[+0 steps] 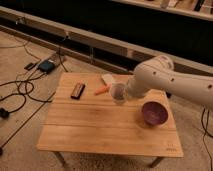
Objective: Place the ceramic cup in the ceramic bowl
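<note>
The ceramic cup (118, 93) is small and pale, held in my gripper (121, 93) above the middle of the wooden table (90, 125). The gripper sits at the end of my white arm (160, 77), which reaches in from the right. The ceramic bowl (154, 113) is purple-mauve inside and stands on the right part of the table, to the right of the cup and a little below it in the picture.
A dark flat rectangular object (77, 90) lies at the table's back left. An orange item (102, 90) and a white object (108, 79) lie near the back edge. Cables and a small device (46, 66) lie on the floor at the left.
</note>
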`<state>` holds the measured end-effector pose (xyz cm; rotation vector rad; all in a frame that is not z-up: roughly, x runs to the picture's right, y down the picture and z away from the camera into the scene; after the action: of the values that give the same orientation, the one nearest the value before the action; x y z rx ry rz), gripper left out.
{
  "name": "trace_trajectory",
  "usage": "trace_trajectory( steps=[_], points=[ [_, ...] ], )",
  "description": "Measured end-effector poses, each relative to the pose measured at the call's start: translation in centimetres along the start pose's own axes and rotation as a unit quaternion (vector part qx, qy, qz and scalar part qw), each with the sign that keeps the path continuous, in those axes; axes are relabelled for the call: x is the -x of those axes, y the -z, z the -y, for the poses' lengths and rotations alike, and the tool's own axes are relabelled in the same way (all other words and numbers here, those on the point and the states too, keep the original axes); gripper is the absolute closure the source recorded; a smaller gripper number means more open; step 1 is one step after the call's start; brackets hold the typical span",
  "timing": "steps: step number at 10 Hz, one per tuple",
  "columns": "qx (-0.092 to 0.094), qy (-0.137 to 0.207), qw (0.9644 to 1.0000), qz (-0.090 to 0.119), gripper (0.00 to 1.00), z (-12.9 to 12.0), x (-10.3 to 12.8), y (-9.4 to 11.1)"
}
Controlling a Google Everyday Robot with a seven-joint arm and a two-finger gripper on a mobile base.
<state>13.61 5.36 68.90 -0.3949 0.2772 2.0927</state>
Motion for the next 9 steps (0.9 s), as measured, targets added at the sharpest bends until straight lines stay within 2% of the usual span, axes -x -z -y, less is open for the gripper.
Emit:
trace_trajectory(
  steps=[4, 9],
  points=[
    [-0.002, -0.079, 0.9964, 0.032, 1.00, 6.5, 0.3, 1.3],
    [-0.011, -0.132, 0.9891, 0.064, 1.00, 11.1, 2.2, 1.7]
  ],
)
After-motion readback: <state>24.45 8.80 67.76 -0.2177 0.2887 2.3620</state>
